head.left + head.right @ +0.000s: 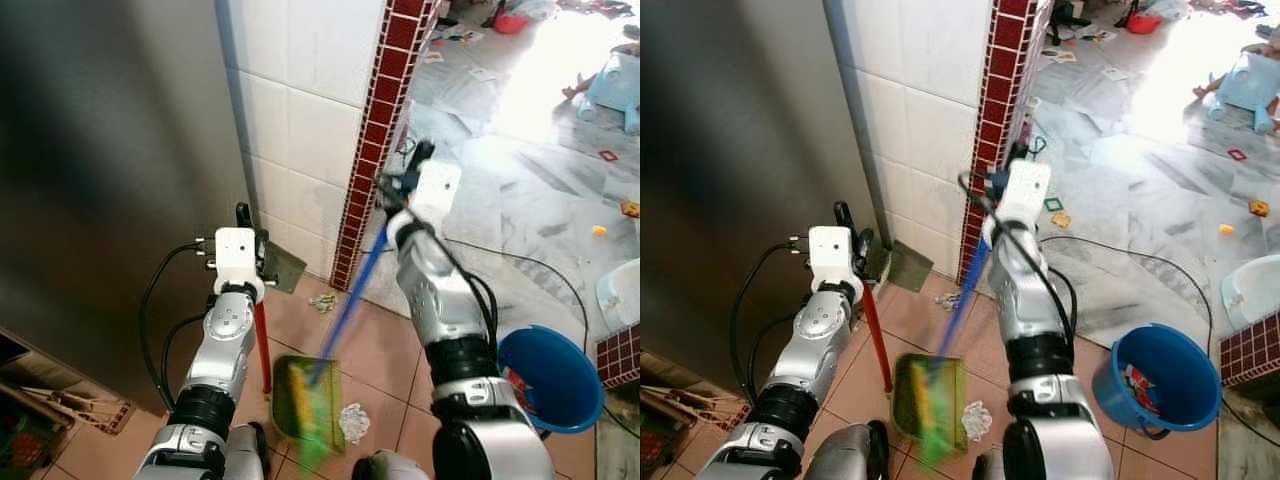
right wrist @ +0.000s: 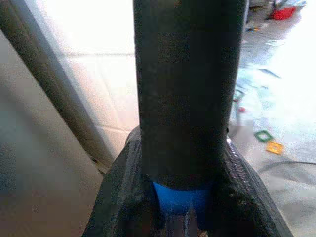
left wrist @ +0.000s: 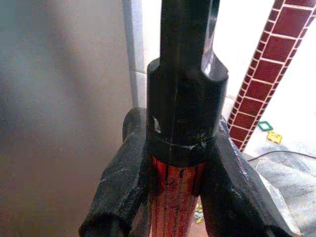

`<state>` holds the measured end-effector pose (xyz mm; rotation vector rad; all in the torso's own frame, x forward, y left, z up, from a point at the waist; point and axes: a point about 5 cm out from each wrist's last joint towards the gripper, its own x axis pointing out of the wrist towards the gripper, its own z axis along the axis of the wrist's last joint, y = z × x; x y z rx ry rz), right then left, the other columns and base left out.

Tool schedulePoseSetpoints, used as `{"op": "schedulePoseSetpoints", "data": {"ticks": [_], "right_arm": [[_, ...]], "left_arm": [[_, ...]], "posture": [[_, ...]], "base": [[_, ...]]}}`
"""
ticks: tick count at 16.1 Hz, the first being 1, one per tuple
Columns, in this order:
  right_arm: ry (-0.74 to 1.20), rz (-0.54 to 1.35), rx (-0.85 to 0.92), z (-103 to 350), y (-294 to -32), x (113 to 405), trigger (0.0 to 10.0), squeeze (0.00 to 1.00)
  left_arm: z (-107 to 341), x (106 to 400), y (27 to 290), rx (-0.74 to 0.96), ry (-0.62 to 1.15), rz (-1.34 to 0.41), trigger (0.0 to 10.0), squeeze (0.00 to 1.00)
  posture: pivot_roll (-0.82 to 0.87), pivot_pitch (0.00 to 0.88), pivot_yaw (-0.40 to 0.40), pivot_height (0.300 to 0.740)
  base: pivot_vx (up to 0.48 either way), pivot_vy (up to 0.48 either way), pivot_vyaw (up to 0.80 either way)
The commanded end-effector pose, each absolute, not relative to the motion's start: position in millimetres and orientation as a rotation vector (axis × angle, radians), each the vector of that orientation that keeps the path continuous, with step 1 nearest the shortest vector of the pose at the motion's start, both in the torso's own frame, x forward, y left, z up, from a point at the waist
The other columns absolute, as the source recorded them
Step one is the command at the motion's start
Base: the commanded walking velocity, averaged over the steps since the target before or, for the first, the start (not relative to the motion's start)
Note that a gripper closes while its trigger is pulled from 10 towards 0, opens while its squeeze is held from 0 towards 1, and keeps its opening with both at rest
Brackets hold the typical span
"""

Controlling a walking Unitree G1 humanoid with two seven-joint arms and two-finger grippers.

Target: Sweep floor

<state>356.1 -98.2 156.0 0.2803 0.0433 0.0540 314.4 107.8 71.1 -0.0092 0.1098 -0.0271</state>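
The right gripper (image 2: 187,217) clamps the light, stiff blue broom (image 1: 350,305) high on its handle, while the left gripper (image 3: 177,197) clamps the red-handled dustpan (image 1: 300,395) near its top.

Green broom head (image 1: 318,425) is a smear of motion blur over the dustpan (image 1: 292,395), bristles impossible to pick out. The blue broom handle (image 1: 352,300) blurs too. Crumpled white scrap (image 1: 354,422) beside it, too small to identify. The small litter (image 1: 323,301) by the tiled pillar is just as unclear. Blue bucket (image 1: 548,380) is partly hidden behind the right arm. Far toys wash out in glare.
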Motion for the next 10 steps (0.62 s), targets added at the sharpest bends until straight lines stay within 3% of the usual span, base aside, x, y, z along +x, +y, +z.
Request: {"op": "schedulePoseSetpoints", "data": {"ticks": [1, 4, 5, 6, 10], "right_arm": [[-0.072, 0.106, 0.378, 191, -95, 361, 10.0, 0.0], [-0.221, 0.198, 0.219, 218, -96, 361, 10.0, 0.0], [-0.287, 0.217, 0.124, 226, -99, 359, 10.0, 0.0], [-0.342, 0.195, -0.099, 225, -111, 357, 10.0, 0.0], [-0.215, 0.087, -0.267, 188, -140, 351, 10.0, 0.0]], "left_arm": [[70, 315, 104, -0.017, 0.129, -0.025, 10.0, 0.0], [69, 315, 104, -0.016, 0.133, -0.022, 10.0, 0.0], [69, 315, 104, -0.014, 0.133, -0.02, 10.0, 0.0], [69, 316, 107, 0.016, 0.135, 0.004, 10.0, 0.0], [67, 312, 116, 0.102, 0.163, -0.033, 10.0, 0.0]], "posture": [[-0.08, 0.024, -0.019, 0.74], [-0.08, 0.022, -0.02, 0.74], [-0.08, 0.022, -0.02, 0.74], [-0.08, 0.022, -0.02, 0.74], [-0.09, 0.028, -0.014, 0.74]], "base": [[0.0, 0.0, 0.0], [0.0, 0.0, 0.0], [0.0, 0.0, 0.0], [0.0, 0.0, 0.0], [0.0, 0.0, 0.0]]}}
